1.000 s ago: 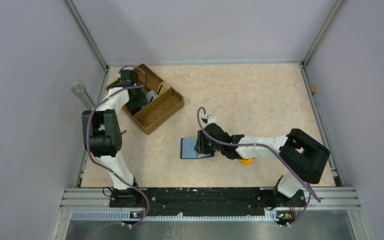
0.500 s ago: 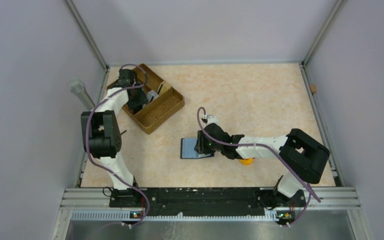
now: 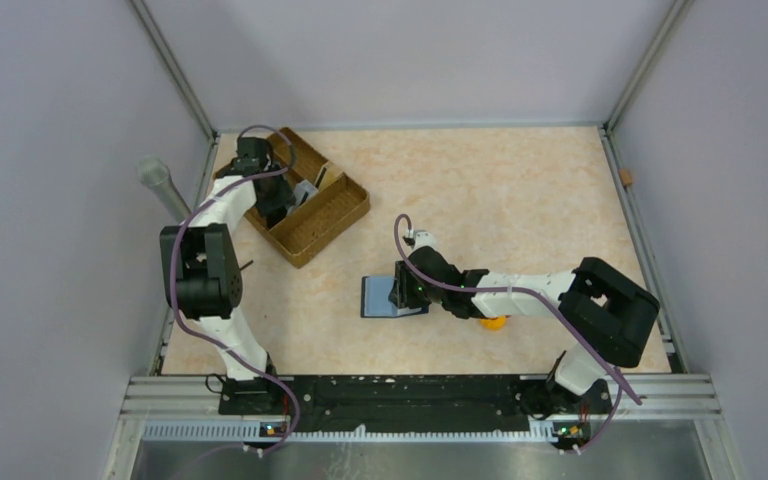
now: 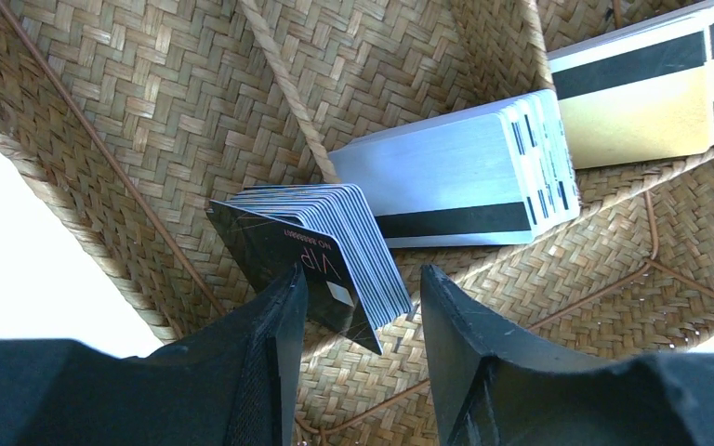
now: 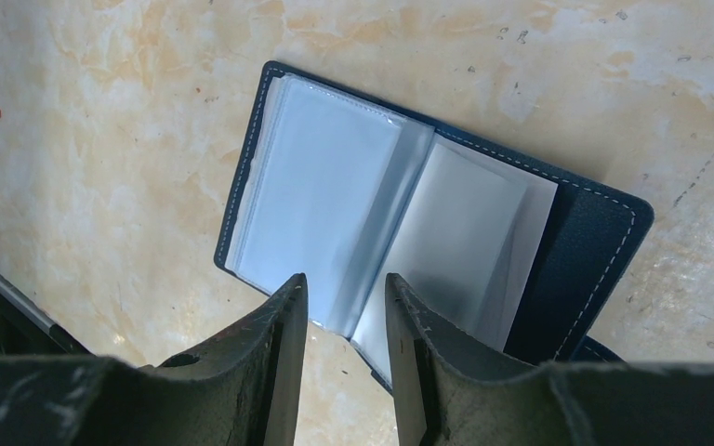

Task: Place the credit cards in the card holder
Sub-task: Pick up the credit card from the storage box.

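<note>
The step in hand looked like picking one card from the tray [image 4: 130,121] on the left. The cards [image 3: 307,190] stood there in leaning stacks: a dark stack [image 4: 335,251] nearest, a silver stack [image 4: 446,177] behind it and a gold stack [image 4: 641,93] to the right. The left fingers [image 4: 293,297] were apart, one on each side of the low corner of the dark stack, and not yet tight on it. To do this well, I think they should catch only the front card, close slowly and lift straight up, so the other cards do not tip over. On the right, the holder [image 5: 595,251] lay open and flat on the surface [image 5: 102,111], with its clear pages up. The right fingers [image 5: 296,307] stood a little apart at its near edge, and the fold of the pages ran in between them. I could not tell if they pinched a page. That arm should hold the holder steady with a pocket open for the card. The left arm [image 3: 222,200] reached to the far left corner and pointed down into the tray. The right arm [image 3: 520,290] lay low and stretched leftward across the surface to the holder in the middle.
</note>
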Motion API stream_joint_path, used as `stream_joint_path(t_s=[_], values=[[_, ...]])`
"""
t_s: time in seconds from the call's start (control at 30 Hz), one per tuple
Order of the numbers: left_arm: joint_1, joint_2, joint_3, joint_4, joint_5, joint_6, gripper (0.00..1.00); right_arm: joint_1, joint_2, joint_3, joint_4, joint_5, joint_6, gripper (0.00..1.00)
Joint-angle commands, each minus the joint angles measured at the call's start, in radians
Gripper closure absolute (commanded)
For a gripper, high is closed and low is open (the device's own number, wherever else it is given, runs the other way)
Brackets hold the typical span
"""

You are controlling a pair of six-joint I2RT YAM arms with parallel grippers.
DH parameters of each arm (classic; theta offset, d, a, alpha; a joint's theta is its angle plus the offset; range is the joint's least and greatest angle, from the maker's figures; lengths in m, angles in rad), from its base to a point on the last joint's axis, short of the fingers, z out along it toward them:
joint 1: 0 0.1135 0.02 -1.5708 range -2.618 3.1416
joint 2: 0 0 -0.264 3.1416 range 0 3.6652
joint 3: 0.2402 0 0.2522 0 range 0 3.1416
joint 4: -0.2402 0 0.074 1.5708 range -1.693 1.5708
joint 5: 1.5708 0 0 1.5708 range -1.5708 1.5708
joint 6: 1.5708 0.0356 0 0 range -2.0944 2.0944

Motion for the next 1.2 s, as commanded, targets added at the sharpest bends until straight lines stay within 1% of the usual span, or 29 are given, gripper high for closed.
stream_joint_path(t_s=[0.0,0.07,0.1,0.23,0.37,0.67,0.8,0.93,1.07,1.17], values=[[-0.008,-0.058,-0.006,0.052,0.028,0.008,0.48,0.008,-0.039,0.013,0.012,-0.004,-0.017,0.64],[-0.008,-0.058,-0.007,0.052,0.027,0.011,0.48,0.009,-0.038,0.015,0.012,-0.005,-0.017,0.64],[-0.008,-0.058,-0.008,0.052,0.028,0.011,0.50,0.008,-0.037,0.016,0.012,-0.006,-0.018,0.64],[-0.008,-0.056,-0.009,0.052,0.032,0.011,0.60,0.008,-0.037,0.017,0.012,-0.006,-0.018,0.64],[-0.007,-0.062,-0.009,0.046,0.022,0.010,0.66,0.008,-0.036,0.018,0.011,-0.006,-0.020,0.64],[-0.008,-0.094,-0.028,0.045,0.007,0.011,0.67,0.008,-0.036,0.021,0.008,-0.006,-0.021,0.64],[-0.008,-0.094,-0.027,0.038,0.012,0.008,0.73,0.009,-0.038,0.021,0.007,-0.005,-0.021,0.64],[-0.008,-0.095,-0.031,0.039,0.002,0.020,0.76,0.009,-0.037,0.021,0.004,-0.003,-0.021,0.64],[-0.007,-0.075,-0.017,0.015,-0.059,0.025,0.69,0.008,-0.040,0.018,0.005,-0.004,-0.021,0.64],[-0.006,-0.058,-0.004,0.010,-0.086,0.027,0.57,0.008,-0.042,0.017,0.005,-0.004,-0.021,0.64]])
